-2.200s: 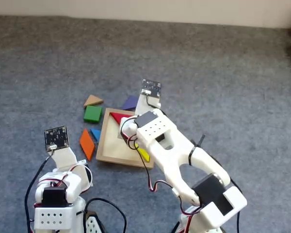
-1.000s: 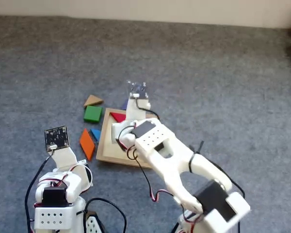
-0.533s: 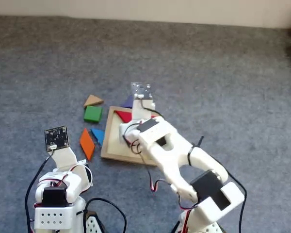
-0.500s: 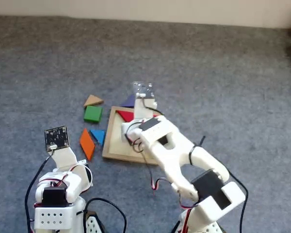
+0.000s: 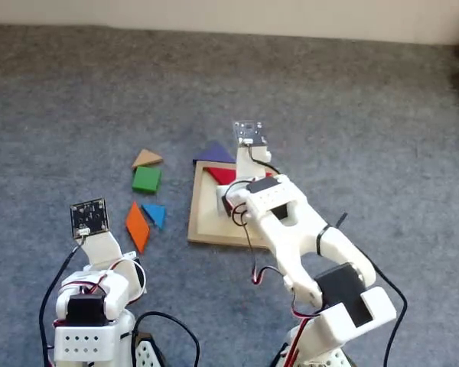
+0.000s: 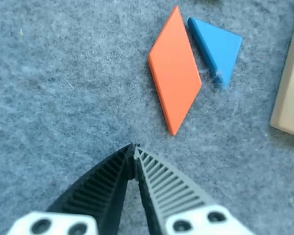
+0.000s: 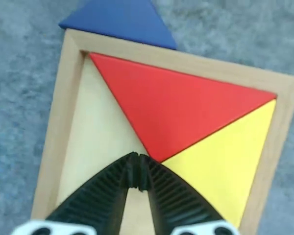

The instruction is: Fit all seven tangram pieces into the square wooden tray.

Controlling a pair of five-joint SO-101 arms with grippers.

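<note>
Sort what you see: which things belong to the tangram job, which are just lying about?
Job: wooden tray; red triangle, yellow triangle in it; dark blue triangle, tan triangle, green square, orange parallelogram, light blue triangle outside.
Lying about: grey carpet, pale wall strip.

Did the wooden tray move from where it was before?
Yes. The tray slid to the right in the high view, away from the green square, which stayed where it was on the carpet.

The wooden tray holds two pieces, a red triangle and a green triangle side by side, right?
Nearly. The right wrist view shows the wooden tray holding a red triangle and a yellow triangle side by side, not a green one. The green square lies outside on the carpet.
</note>
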